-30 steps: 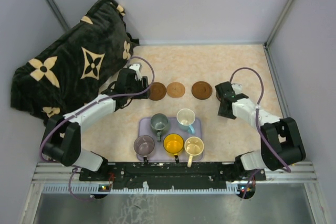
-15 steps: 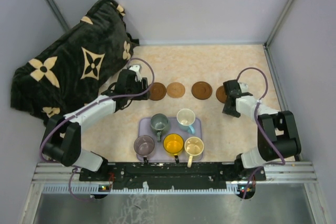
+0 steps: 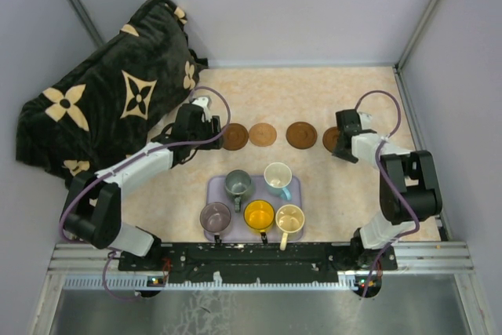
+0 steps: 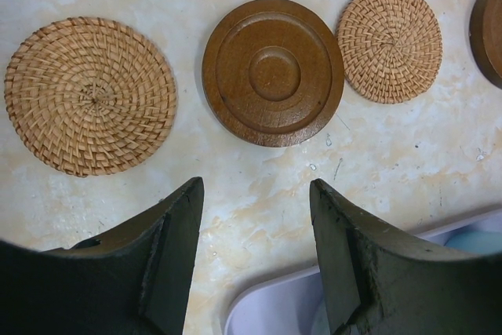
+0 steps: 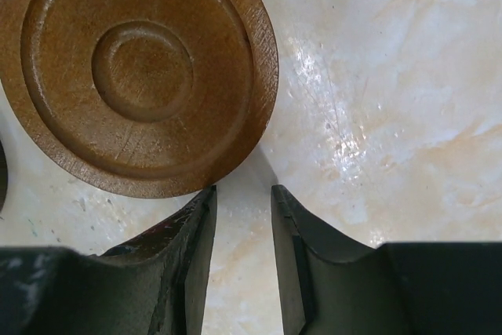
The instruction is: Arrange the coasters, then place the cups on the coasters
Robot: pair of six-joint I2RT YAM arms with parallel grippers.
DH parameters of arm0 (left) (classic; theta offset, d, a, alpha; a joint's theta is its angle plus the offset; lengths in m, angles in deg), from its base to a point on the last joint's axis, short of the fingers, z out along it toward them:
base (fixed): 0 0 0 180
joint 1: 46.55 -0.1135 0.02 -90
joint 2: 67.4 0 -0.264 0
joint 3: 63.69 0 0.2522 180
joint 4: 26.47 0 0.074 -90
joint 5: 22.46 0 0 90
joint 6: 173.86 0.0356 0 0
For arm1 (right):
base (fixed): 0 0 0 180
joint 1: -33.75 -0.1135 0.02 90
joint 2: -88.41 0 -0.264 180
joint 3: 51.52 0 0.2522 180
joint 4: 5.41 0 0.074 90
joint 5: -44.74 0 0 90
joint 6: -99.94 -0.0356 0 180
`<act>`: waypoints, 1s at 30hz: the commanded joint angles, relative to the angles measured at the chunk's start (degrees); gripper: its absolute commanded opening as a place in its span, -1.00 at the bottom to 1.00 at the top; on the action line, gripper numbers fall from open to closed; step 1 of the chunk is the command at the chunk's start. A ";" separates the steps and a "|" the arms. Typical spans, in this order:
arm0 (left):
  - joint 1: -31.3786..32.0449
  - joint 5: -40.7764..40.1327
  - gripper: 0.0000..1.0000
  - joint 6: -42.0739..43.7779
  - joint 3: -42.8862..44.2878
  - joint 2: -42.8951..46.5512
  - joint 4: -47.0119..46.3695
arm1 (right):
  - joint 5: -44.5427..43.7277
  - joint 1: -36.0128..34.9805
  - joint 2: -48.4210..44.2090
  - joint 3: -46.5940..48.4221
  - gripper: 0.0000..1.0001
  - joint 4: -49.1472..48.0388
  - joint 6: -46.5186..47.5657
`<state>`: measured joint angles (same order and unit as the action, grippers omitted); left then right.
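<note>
Scene: five coasters strung in a row across the pale table; five cups waiting on the lavender tray at the near edge.
Left gripper: parted wide, empty, hanging above bare table just short of the row, with the tray rim below it.
Right gripper: narrowed to a slim gap with nothing pinched, tips just beside the rim of the end wooden coaster; touching or barely apart, cannot tell.
Step in hand: judged to be the last trimming of the coaster row at its right end, ahead of the first cup.
Doing it well: nudge the flat disc by its edge rather than trying to pinch it. Match its gap to the neighbours' and keep it on the same line. Lift straight up before swinging away, so as not to drag it askew. Leave room between discs for handles.
Coasters, counted: five, three of dark turned wood and two woven. Only four seen from above; the leftmost woven one shows in the left wrist view alone.
Cups, counted: five, all on the tray. Grey-green and light blue in the far pair; purple-grey, yellow-orange and cream in the near three. None on a coaster yet.
Whereabouts: row of coasters between the two grippers, just beyond the tray.
</note>
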<state>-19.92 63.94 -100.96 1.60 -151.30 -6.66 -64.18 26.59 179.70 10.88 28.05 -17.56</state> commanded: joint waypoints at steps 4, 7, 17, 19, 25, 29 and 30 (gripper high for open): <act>0.10 -1.09 0.26 0.26 0.04 -0.49 -0.14 | 0.75 1.00 5.15 0.12 -0.28 -0.65 0.66; 0.11 -1.17 0.26 0.19 0.06 -0.70 -0.10 | 1.00 1.16 6.24 0.22 -0.28 -1.21 0.75; 0.10 -1.18 0.26 0.07 -0.15 -0.57 -0.58 | 2.41 1.27 6.11 0.92 -0.29 -0.05 0.41; 0.15 -0.71 0.26 0.16 -0.12 -0.77 -1.23 | 2.50 1.27 4.47 -0.04 -0.29 0.68 0.21; 0.20 1.99 0.26 0.18 1.12 -2.47 -4.32 | 2.48 1.28 -4.13 -3.66 -0.30 4.49 -0.78; 0.19 3.04 0.26 0.43 3.26 -5.93 -5.50 | 2.36 0.59 -10.32 -4.16 -0.30 8.42 -0.78; 0.25 3.18 0.26 0.45 4.09 -7.06 -5.51 | 2.02 0.21 -11.92 -3.86 -0.31 9.55 -0.67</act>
<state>-19.92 65.21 -100.94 2.24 -155.06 -9.37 -62.01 27.42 174.19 6.80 31.44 -17.76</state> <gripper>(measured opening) 0.632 0.350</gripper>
